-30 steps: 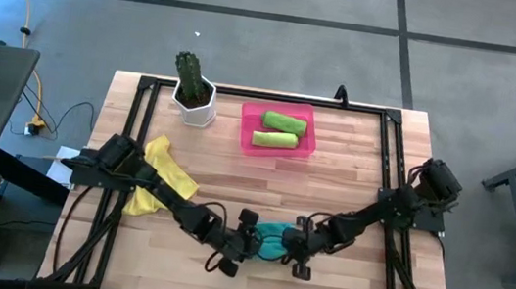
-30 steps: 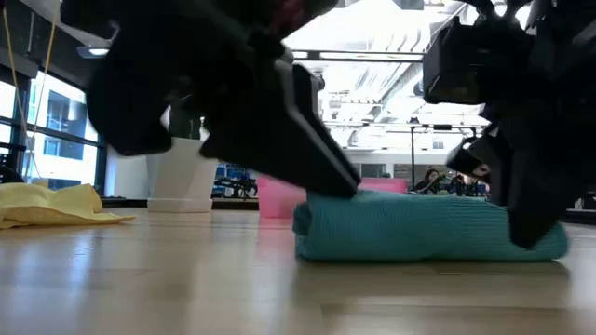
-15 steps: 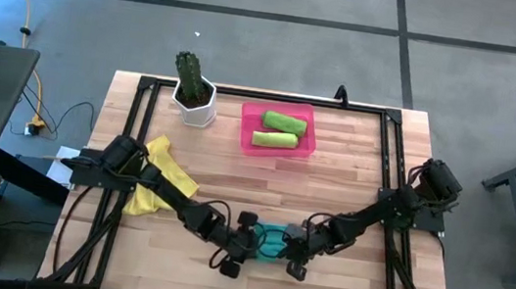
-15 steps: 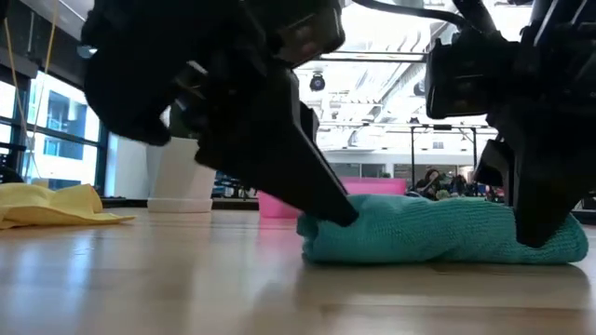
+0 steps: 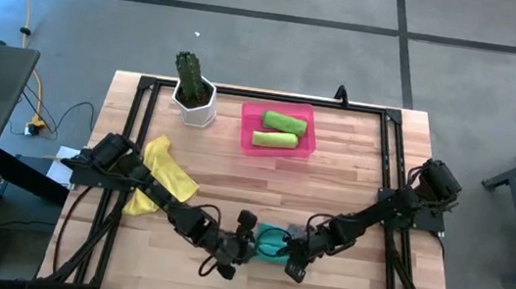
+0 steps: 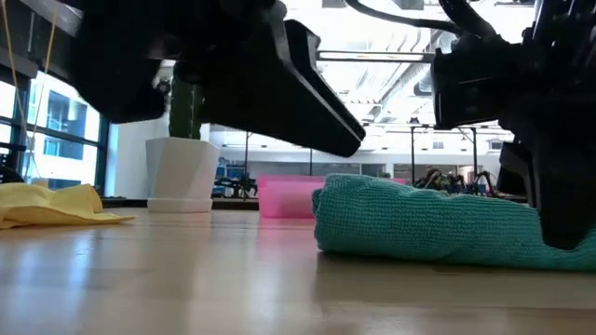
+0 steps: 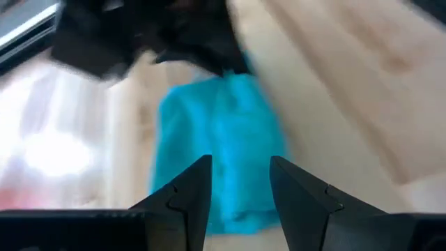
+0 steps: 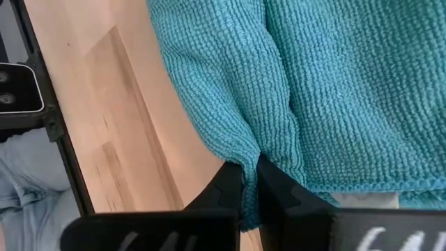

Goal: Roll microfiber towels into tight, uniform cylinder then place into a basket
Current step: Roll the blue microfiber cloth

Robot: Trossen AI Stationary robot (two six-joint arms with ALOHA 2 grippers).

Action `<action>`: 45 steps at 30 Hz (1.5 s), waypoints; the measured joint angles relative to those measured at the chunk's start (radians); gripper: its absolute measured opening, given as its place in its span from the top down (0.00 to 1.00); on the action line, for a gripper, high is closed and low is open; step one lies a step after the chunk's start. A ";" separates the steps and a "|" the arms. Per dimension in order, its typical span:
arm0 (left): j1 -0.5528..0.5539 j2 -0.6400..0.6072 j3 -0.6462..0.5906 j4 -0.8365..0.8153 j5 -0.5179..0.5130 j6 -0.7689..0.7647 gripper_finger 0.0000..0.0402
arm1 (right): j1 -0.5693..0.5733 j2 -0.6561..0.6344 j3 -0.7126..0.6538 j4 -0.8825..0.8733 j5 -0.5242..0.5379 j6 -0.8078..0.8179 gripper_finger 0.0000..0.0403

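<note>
The left gripper (image 6: 321, 130) has lifted off the teal towel (image 6: 438, 223), jaws parted and empty, hovering just above its end. At the other end the right gripper (image 8: 251, 183) keeps its jaws pinched on a fold, so the roll looks loose, well short of the pink basket (image 5: 249, 134).

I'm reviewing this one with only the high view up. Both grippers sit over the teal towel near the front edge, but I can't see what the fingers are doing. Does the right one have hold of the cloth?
Observer: Yes. The right gripper is shut, pinching a fold at the edge of the teal towel.
Operator: And the left?
Observer: The left gripper is open, its fingers apart over the towel, holding nothing.
Operator: Is the towel a tidy roll?
Observer: Not from table height: it lies as a lumpy bundle on the table, taller at one end.
</note>
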 joint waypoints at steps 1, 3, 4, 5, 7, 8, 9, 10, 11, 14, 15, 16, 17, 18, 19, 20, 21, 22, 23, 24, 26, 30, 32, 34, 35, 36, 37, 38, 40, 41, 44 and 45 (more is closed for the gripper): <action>0.000 0.007 0.001 0.005 0.025 0.006 0.66 | 0.002 0.000 0.000 0.000 0.007 0.000 1.00; -0.001 0.021 -0.001 -0.004 0.038 0.016 0.66 | 0.003 0.000 0.000 0.000 0.016 0.000 1.00; 0.000 0.028 -0.001 -0.002 0.036 0.017 0.66 | 0.003 0.000 0.000 0.000 0.022 -0.002 1.00; 0.003 0.032 -0.001 -0.001 0.029 0.017 0.66 | 0.003 0.000 0.000 0.001 0.025 -0.002 1.00; 0.016 0.038 0.000 0.007 0.025 0.015 0.66 | 0.003 0.000 0.000 0.005 0.028 -0.002 1.00; 0.023 0.041 0.000 0.006 0.031 0.011 0.66 | 0.003 0.000 0.000 0.008 0.031 -0.002 1.00; 0.030 0.045 0.000 0.006 0.050 0.004 0.66 | 0.003 0.000 0.000 0.011 0.033 -0.002 1.00; 0.037 0.049 0.000 0.006 0.068 -0.005 0.66 | 0.003 0.000 0.000 0.015 0.034 -0.002 1.00; 0.043 0.052 0.000 0.009 0.096 -0.010 0.66 | 0.003 0.000 0.000 0.017 0.035 -0.004 1.00; 0.053 0.070 0.000 0.031 0.156 -0.010 0.66 | 0.003 0.000 0.000 0.023 0.037 -0.019 1.00; 0.054 0.076 0.000 0.034 0.157 -0.010 0.66 | 0.003 0.000 0.000 0.023 0.039 -0.021 1.00; 0.055 0.082 0.000 0.035 0.156 -0.010 0.66 | 0.003 0.000 0.000 0.024 0.039 -0.021 1.00; 0.055 0.087 0.000 0.038 0.143 -0.010 0.66 | 0.003 0.000 0.000 0.024 0.040 -0.021 1.00; 0.055 0.088 0.000 0.033 0.116 -0.010 0.66 | 0.003 0.000 0.000 0.024 0.040 -0.022 1.00; 0.055 0.088 0.000 0.026 0.078 -0.010 0.66 | 0.003 0.000 0.000 0.025 0.040 -0.022 1.00; 0.055 0.088 0.000 0.024 0.039 -0.009 0.66 | 0.003 0.000 0.000 0.025 0.040 -0.021 1.00; 0.051 0.087 0.000 0.022 -0.001 -0.003 0.66 | 0.003 0.000 0.000 0.027 0.041 -0.022 1.00; 0.046 0.082 0.000 0.017 -0.037 0.007 0.66 | 0.002 0.000 0.000 0.029 0.041 -0.022 1.00; 0.042 0.074 -0.001 0.017 -0.064 0.019 0.66 | 0.002 0.000 0.000 0.029 0.040 -0.023 1.00; 0.038 0.064 -0.001 0.019 -0.073 0.029 0.66 | 0.002 0.000 0.000 0.028 0.040 -0.028 1.00; 0.027 0.047 0.002 0.026 -0.056 0.026 0.66 | 0.002 0.000 0.000 0.028 0.039 -0.040 1.00; 0.015 0.040 0.000 0.019 0.060 -0.055 0.66 | 0.002 0.000 0.000 0.029 0.038 -0.052 1.00; 0.014 0.038 0.000 0.021 0.117 -0.110 0.66 | 0.002 0.000 0.000 0.028 0.038 -0.066 1.00; 0.016 0.038 0.000 0.019 0.150 -0.131 0.66 | -0.001 0.000 0.000 0.030 0.034 -0.070 1.00; 0.016 0.038 0.000 0.018 0.149 -0.124 0.66 | -0.001 0.000 0.000 0.031 0.033 -0.070 1.00; 0.016 0.038 0.000 0.018 0.144 -0.107 0.66 | -0.001 0.000 0.000 0.033 0.032 -0.070 1.00; 0.016 0.038 0.000 0.023 0.138 -0.091 0.66 | -0.001 0.000 0.000 0.036 0.032 -0.071 1.00; 0.020 0.038 0.000 0.029 0.137 -0.081 0.66 | -0.001 0.000 0.000 0.041 0.033 -0.072 1.00; 0.029 0.038 0.000 0.032 0.138 -0.073 0.66 | -0.001 0.001 0.000 0.053 0.032 -0.071 1.00; 0.035 0.039 0.000 0.028 0.141 -0.073 0.66 | 0.001 0.001 0.000 0.056 0.033 -0.071 1.00; 0.053 0.056 0.000 0.026 0.147 -0.080 0.66 | 0.007 0.002 0.000 0.072 0.034 -0.070 1.00; 0.059 0.063 0.000 0.030 0.166 -0.091 0.66 | 0.007 0.002 -0.001 0.073 0.034 -0.069 1.00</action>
